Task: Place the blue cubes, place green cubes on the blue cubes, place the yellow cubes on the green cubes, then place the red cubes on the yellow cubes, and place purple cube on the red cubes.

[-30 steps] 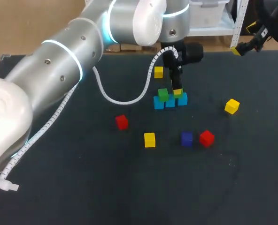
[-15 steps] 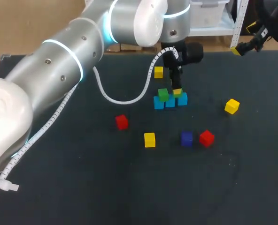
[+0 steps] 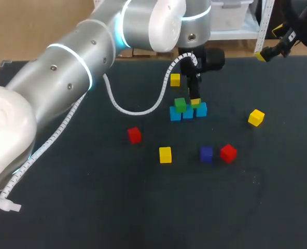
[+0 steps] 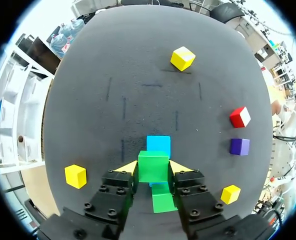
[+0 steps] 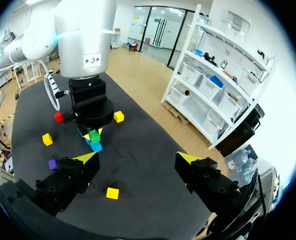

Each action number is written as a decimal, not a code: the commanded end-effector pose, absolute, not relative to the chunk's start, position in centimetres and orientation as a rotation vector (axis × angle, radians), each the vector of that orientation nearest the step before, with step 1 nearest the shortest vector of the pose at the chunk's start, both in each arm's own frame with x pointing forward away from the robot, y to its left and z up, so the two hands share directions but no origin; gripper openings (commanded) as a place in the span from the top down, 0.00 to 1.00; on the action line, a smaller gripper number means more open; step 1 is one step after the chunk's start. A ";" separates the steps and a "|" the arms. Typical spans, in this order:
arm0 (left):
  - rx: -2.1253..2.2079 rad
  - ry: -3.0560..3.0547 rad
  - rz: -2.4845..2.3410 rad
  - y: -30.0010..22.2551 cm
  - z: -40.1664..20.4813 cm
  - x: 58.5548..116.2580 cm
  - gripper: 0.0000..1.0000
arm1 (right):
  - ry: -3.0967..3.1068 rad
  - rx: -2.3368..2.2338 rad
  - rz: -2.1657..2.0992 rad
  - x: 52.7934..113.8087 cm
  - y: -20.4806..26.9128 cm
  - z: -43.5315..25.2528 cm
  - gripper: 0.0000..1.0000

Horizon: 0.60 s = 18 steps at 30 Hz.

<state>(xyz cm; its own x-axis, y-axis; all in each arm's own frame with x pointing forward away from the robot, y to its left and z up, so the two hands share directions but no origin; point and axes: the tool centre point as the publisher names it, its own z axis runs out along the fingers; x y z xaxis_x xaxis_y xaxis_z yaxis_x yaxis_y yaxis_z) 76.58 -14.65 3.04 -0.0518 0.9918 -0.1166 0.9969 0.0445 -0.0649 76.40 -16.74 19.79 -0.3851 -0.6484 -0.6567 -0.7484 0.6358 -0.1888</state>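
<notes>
Your left gripper (image 4: 154, 168) grips a green cube (image 4: 153, 165) over the blue cubes (image 3: 188, 113) (a second green cube (image 3: 180, 105) sits on that row); your right gripper (image 5: 138, 158) gapes wide, well apart.

green cube (image 4: 153, 166), blue cubes (image 3: 187, 113), purple cube (image 3: 206, 153), black table (image 3: 143, 207)

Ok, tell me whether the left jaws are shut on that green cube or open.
Shut on it: in the left wrist view both yellow tips press the green cube from opposite sides.
</notes>
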 end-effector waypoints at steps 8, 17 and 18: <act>2.138 2.236 -0.197 -14.6 3.3 76.1 0.86 | 2.137 -1.085 0.179 76.4 -16.7 19.8 0.00; 2.137 2.238 -0.195 -14.5 3.3 75.8 0.92 | 2.137 -1.085 0.179 76.4 -16.7 19.8 0.00; 2.137 2.238 -0.195 -14.4 3.3 75.8 0.92 | 2.137 -1.085 0.179 76.4 -16.7 19.8 0.00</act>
<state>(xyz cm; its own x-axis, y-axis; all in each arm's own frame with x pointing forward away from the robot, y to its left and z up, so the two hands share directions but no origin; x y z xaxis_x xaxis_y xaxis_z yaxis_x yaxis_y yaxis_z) 76.25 -14.67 3.28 -0.0492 0.9923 -0.1132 0.9967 0.0414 -0.0701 76.40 -16.74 19.79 -0.3851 -0.6484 -0.6567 -0.7484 0.6358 -0.1888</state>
